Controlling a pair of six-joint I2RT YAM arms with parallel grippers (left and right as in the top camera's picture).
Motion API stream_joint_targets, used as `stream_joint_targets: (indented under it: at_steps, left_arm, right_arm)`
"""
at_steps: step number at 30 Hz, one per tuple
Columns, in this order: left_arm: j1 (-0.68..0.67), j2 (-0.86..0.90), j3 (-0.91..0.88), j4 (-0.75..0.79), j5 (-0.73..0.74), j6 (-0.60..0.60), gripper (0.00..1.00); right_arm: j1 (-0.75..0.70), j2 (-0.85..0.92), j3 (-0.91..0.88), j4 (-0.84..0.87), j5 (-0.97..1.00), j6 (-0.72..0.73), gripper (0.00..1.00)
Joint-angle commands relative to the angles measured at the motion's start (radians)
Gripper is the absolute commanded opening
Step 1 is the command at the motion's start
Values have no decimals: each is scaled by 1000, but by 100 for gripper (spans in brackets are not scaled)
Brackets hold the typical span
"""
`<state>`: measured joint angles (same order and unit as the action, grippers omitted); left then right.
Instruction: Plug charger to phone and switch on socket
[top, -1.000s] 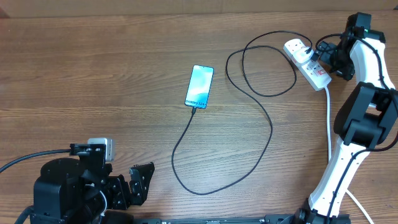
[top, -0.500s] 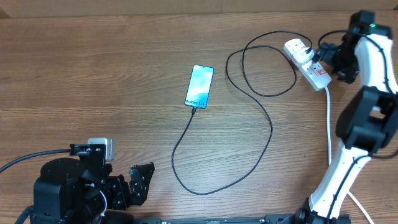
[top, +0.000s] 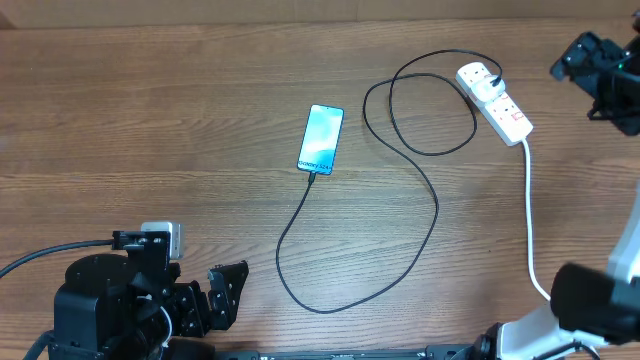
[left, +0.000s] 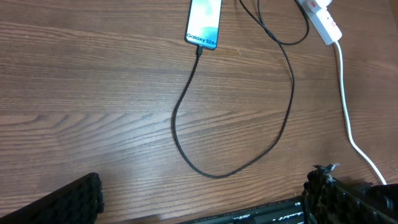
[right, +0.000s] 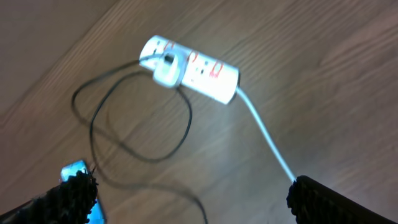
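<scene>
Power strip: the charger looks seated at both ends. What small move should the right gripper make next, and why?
Probably back the open right gripper away to rest: it hangs clear of the power strip, the charger meets the phone's bottom edge, and its plug sits in the strip. The switches are unreadable.

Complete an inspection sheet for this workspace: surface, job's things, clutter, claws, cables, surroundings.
Surface: wooden table, bare grain.
Job's things: phone face up, screen lit; power strip far right, switch state unclear.
Clutter: nothing seen.
Claws: left claw open, empty, near edge; right claw open, empty, right of the strip, apart.
Cables: black charger cable loops from strip to phone's lower end; white cord trails toward near edge.
Surroundings: nothing seen.
</scene>
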<state>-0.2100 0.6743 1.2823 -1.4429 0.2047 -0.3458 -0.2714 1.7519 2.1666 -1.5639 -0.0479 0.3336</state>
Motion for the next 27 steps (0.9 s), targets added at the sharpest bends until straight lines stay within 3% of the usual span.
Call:
stream_joint_targets:
  at_steps: [1, 10, 19, 27]
  left_arm:
    - [-6, -7, -4, 3, -5, -18, 100]
    - [-6, -7, -4, 3, -5, -17, 99]
    - [-6, -7, -4, 3, -6, -17, 99]
    - [-6, -7, -4, 3, -5, -17, 100]
  right_arm:
    - [57, -69, -2, -29, -6, 11, 100]
    - [256, -288, -127, -39, 0, 35, 100]
    - [370, -607, -458, 82, 27, 45, 100]
    - [370, -697, -537, -125, -80, 45, 100]
